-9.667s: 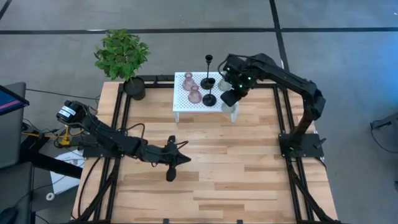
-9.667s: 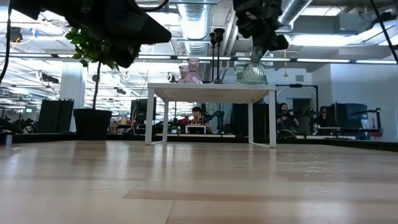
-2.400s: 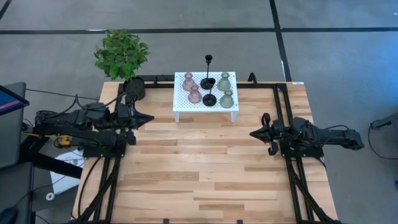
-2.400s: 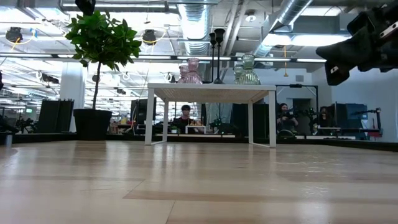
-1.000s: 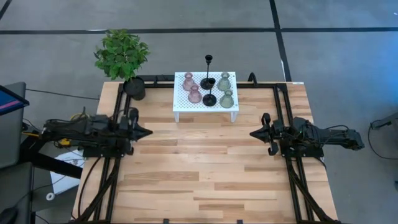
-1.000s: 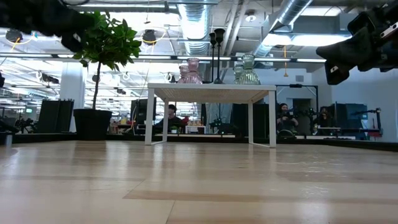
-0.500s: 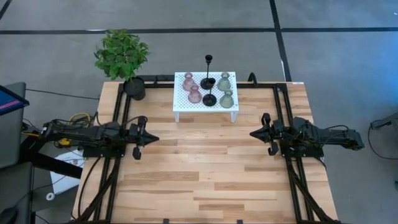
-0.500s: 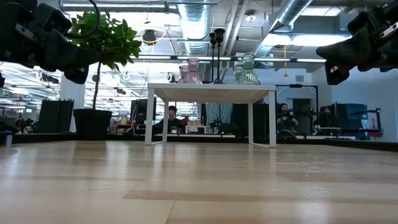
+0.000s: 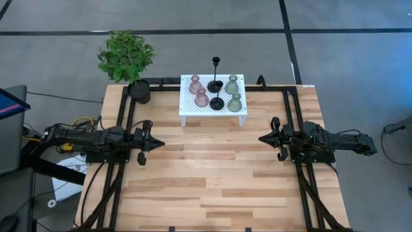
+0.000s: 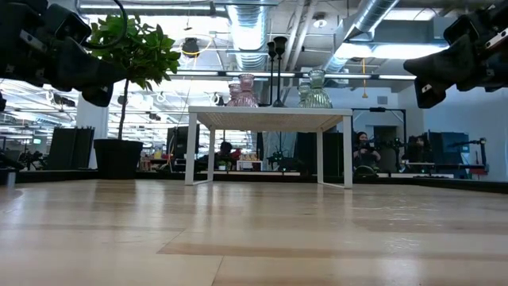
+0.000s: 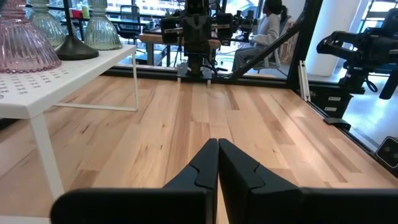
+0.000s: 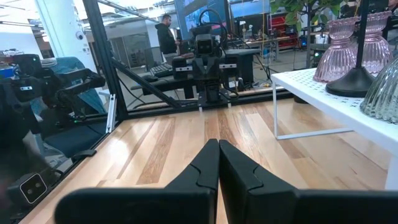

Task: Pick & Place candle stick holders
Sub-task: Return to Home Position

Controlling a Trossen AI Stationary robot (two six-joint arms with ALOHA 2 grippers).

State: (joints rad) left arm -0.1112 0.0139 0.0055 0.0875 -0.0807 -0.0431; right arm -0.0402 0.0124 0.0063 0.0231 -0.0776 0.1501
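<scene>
All six candle stick holders (image 9: pixel 201 98) stand on the white shelf (image 9: pixel 187 109) at the far edge of the table (image 9: pixel 212 183) — pink pair (image 9: pixel 194 84) toward the left arm, black pair (image 9: pixel 217 103) in the middle, green pair (image 9: pixel 235 102) toward the right. The left gripper (image 9: pixel 154 144) and the right gripper (image 9: pixel 262 138) hover at opposite table sides, each claw pressed together on nothing, well apart from the shelf. The ribbed glass bulbs look light, slick and breakable — best pinched at the narrow neck — while the black ones want a gentle hold low on the thin stem.
</scene>
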